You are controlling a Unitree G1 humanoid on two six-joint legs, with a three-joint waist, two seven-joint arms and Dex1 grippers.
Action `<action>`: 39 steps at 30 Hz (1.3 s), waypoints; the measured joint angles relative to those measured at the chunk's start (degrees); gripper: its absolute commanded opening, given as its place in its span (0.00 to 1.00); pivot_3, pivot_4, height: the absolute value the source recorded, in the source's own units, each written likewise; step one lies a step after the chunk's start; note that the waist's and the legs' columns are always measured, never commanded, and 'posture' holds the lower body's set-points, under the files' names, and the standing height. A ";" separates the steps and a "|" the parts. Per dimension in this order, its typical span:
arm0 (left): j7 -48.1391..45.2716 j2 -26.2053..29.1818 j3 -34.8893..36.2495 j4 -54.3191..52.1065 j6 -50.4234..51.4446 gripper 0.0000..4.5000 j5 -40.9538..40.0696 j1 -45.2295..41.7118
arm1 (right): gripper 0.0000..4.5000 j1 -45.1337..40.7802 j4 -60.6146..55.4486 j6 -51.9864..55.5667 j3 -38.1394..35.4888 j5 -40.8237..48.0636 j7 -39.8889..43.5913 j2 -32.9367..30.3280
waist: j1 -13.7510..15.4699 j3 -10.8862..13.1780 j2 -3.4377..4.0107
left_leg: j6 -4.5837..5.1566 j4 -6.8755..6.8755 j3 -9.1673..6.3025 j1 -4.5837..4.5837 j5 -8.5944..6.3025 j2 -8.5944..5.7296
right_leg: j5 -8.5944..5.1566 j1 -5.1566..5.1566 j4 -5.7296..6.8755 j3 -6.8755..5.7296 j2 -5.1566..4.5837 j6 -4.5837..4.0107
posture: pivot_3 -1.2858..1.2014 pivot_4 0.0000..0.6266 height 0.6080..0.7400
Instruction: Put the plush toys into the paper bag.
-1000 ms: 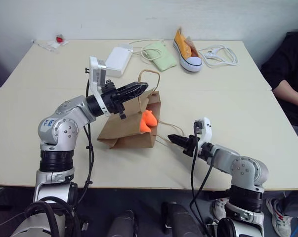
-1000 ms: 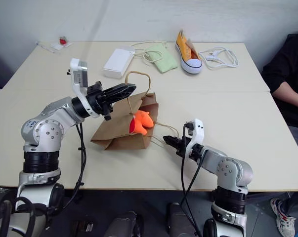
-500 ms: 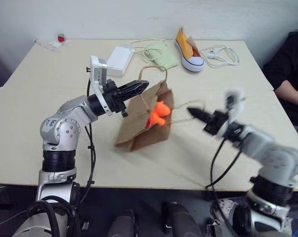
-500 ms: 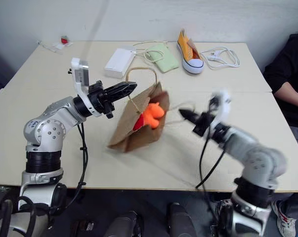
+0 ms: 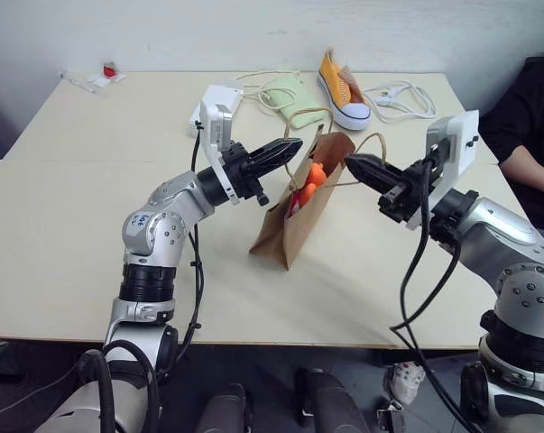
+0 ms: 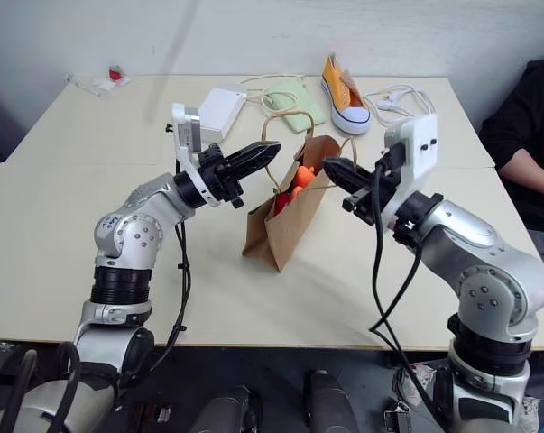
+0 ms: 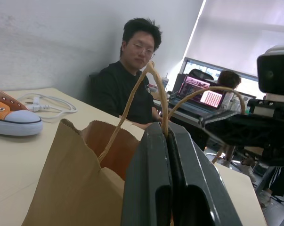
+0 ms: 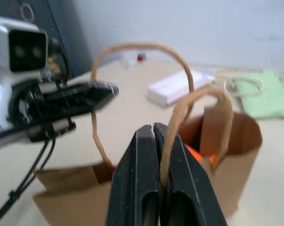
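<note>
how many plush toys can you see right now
2, both inside the paper bag: the orange plush toy at its mouth, the red plush toy lower beside it, mostly hidden.

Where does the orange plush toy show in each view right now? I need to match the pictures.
Left eye view: orange plush toy peeks from the paper bag mouth, at picture centre.
Right eye view: same place, in the bag's mouth.
Left wrist view: I cannot make it out.
Right wrist view: an orange patch inside the bag.
Shared landmark: the bag's cord handles.
</note>
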 measured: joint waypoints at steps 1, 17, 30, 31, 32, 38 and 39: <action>-0.06 0.33 0.29 -0.01 0.07 0.04 -0.02 0.00 | 0.00 -0.01 -0.21 -0.97 0.35 -0.38 0.08 -0.01 | 0.02 0.00 0.00 | 0.00 0.00 0.00 0.00 0.00 0.00 | 0.00 0.01 -0.02 0.00 0.00 0.00 | 0.52 0.24 1.00; -6.32 17.20 5.43 -14.04 9.50 0.99 -6.75 12.80 | 0.99 13.34 -3.82 -1.17 -0.81 0.74 7.66 -14.38 | 1.06 0.00 0.00 | 0.07 -0.08 -0.03 0.01 -0.03 0.01 | 0.00 0.09 -0.19 0.00 -0.05 0.00 | 0.52 0.24 1.00; -10.77 13.34 -8.47 -14.35 -2.66 1.00 5.82 17.24 | 0.54 17.46 -1.90 -10.41 12.40 -12.61 12.64 -13.31 | 0.93 0.00 -0.04 | 0.09 -0.07 0.02 0.11 -0.01 0.00 | 0.01 0.13 -0.18 0.05 -0.03 0.01 | 0.52 0.24 1.00; -9.69 11.73 -8.90 -13.53 -3.66 1.00 6.92 16.82 | 0.46 16.36 -0.81 -11.43 15.16 -14.99 12.23 -12.30 | 1.01 0.00 -0.04 | 0.09 -0.05 0.02 0.09 -0.01 0.00 | 0.01 0.11 -0.16 0.05 -0.03 0.01 | 0.52 0.24 1.00; -8.82 10.49 -9.09 -12.72 -4.53 1.00 7.73 16.39 | 0.38 15.27 0.47 -12.42 17.50 -17.07 11.84 -11.31 | 1.04 0.00 -0.05 | 0.09 -0.02 0.01 0.06 -0.01 0.00 | 0.01 0.10 -0.14 0.04 -0.02 0.01 | 0.52 0.24 1.00; -5.60 7.32 -10.64 -9.84 -7.45 1.00 12.07 15.10 | 0.01 10.72 7.64 -16.80 25.18 -26.67 10.26 -4.71 | 1.08 0.00 -0.04 | 0.10 0.01 0.01 0.03 -0.01 -0.01 | 0.01 0.10 -0.15 0.01 -0.02 0.02 | 0.52 0.24 1.00; -4.59 6.53 -10.87 -9.04 -7.70 1.00 13.08 15.10 | 0.01 10.38 8.40 -17.54 25.76 -27.57 10.22 -3.79 | 1.15 0.00 -0.04 | 0.10 0.02 -0.01 0.04 -0.01 -0.01 | 0.01 0.11 -0.15 -0.01 -0.02 0.02 | 0.52 0.24 1.00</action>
